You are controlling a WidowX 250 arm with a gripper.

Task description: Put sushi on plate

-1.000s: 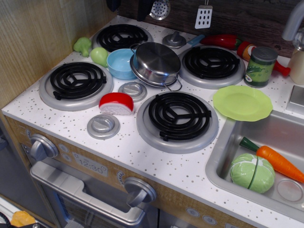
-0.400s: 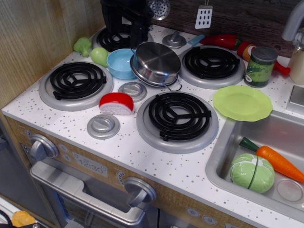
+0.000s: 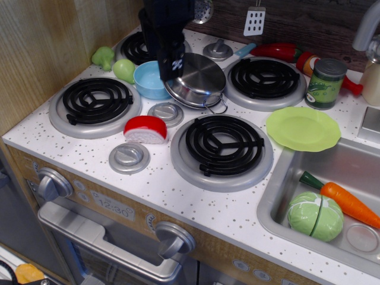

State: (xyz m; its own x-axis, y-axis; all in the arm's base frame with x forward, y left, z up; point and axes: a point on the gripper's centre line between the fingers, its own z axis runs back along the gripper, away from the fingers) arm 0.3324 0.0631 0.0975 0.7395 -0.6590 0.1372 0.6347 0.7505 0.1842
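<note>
The gripper [image 3: 171,64] hangs dark over the back of the stove, above the steel pot [image 3: 196,80] and blue bowl [image 3: 150,79]; whether it is open or closed I cannot tell, it's too dark and blurred. Forward of the pot, the sushi [image 3: 145,129] sits on the speckled white table [image 3: 178,184], apart from everything. Right of the pot, past the front burner [image 3: 221,151], the plate [image 3: 303,128] lies bare beside the sink [image 3: 285,178]. The wooden wall [image 3: 41,47] closes the left edge.
</note>
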